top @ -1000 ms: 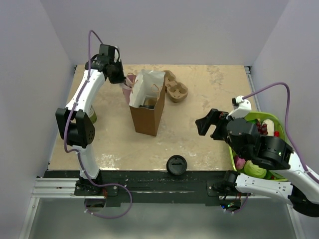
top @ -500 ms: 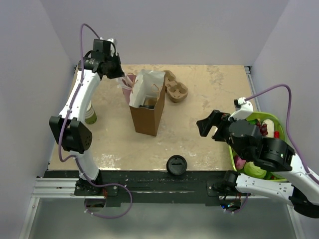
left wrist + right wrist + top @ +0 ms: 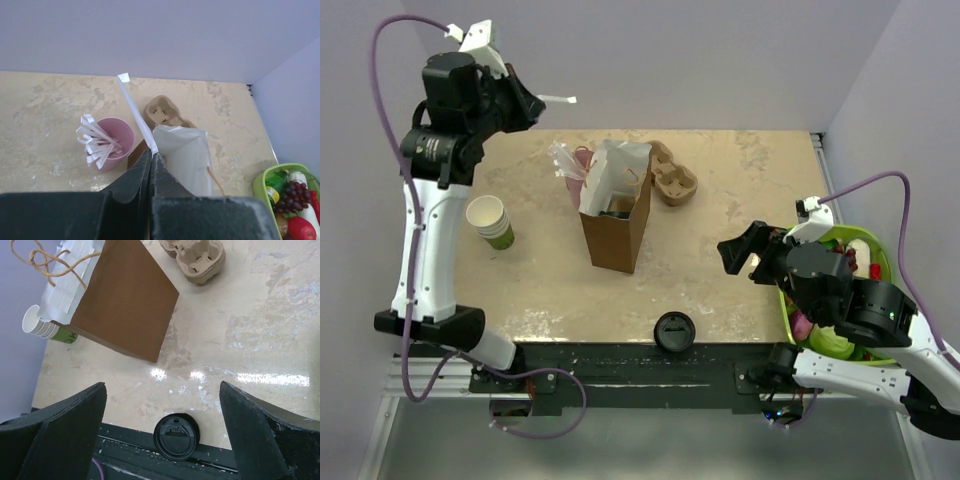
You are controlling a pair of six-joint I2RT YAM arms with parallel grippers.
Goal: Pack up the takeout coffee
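Up at 10 o'clock, high over the table (image 3: 750, 170), a white straw (image 3: 134, 107) is pinched by the L gripper (image 3: 151, 159), jaws pressed onto it. The R gripper (image 3: 740, 248) is held at 3 o'clock w/ jaws spread wide, nothing btwn them. The coffee cup (image 3: 617, 208) is seen only as a dark top inside the paper bag (image 3: 620, 245) at centre. A loose black lid (image 3: 674, 330) is set at 6 o'clock.

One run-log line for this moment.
left claw: shut on wrapped straw, held high | right claw: open, empty, beside green basket | paper bag: upright
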